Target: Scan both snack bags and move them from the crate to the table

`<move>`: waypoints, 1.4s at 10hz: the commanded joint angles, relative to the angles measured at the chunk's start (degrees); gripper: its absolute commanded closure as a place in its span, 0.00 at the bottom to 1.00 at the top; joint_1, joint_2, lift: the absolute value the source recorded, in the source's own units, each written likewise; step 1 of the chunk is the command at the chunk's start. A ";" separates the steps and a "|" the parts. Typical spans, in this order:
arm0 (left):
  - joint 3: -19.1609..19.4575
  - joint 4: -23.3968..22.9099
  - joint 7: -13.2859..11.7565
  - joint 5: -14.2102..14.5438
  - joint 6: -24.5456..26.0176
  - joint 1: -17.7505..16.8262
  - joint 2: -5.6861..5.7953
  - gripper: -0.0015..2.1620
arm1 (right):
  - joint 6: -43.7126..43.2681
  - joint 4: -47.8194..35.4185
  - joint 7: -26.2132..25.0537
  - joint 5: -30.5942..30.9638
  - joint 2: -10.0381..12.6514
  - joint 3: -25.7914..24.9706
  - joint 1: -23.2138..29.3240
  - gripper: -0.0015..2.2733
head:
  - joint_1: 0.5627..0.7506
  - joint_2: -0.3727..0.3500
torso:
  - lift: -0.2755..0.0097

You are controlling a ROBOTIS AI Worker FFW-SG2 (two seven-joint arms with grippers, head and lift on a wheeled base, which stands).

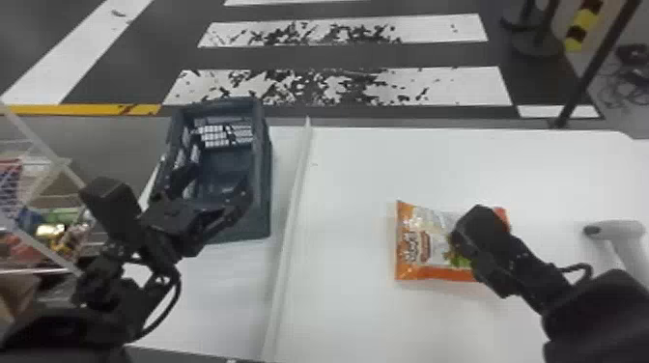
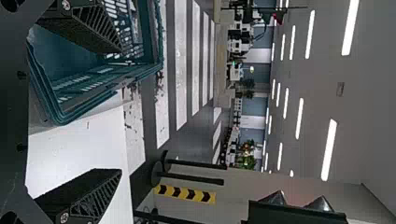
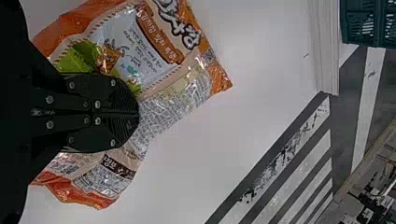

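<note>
The bench (image 1: pixel 362 314) gave room for moving between its raised strip (image 1: pixel 289 217) and the bag (image 1: pixel 420 246). At the crate (image 1: pixel 246 228), the left hand (image 2: pixel 120 111) hung with fingers spread. The bag, on or just above the bench, looked light, soft and slippery, its contents crushable; a sealed end seemed the safest hold. The right hand (image 3: pixel 139 113) was closed, apparently pinching its film, near the scanner (image 1: pixel 623 229).
</note>
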 commanded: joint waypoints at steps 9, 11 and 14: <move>0.07 -0.08 -0.16 0.49 0.00 -0.09 0.46 0.04 | 3.28 -22.31 8.72 -0.59 -4.03 -2.35 12.42 0.99 | 0.70 0.74 | 0.66; 0.16 -0.08 -0.16 0.85 0.00 -0.09 0.72 0.04 | 3.45 -22.22 11.19 -0.15 -4.56 0.55 12.51 0.99 | 0.70 0.79 | 0.66; 0.16 -0.08 -0.25 0.85 0.00 0.00 0.72 0.04 | 3.63 -20.20 12.50 0.99 -4.65 5.48 10.22 0.99 | 0.70 0.86 | 0.66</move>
